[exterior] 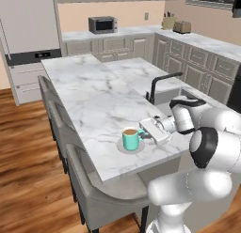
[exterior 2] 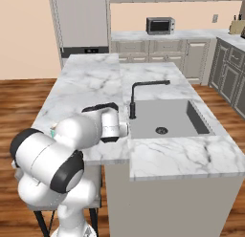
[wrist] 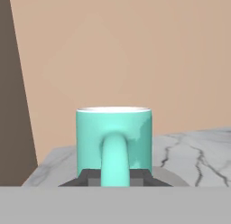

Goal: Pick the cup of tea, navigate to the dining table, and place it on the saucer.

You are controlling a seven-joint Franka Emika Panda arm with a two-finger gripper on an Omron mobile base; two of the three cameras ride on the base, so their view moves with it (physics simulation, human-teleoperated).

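The cup of tea (exterior: 132,138) stands upright on the saucer (exterior: 123,149). The gripper (exterior: 144,133) is at its handle, but I cannot tell whether the fingers clamp it. I think it should open and draw back level, without tipping the cup.

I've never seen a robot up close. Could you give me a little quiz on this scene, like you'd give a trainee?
1. True or false: the teal-green ceramic mug stands upright on the round light-grey saucer on the white marble dining table.
2. In the hand view, which part of the mug faces the jaws? A) its handle B) its underside C) its open top
3. Fill in: the black faucet stands at the edge of the sunken grey ____.
Key: 1 true; 2 A; 3 sink.
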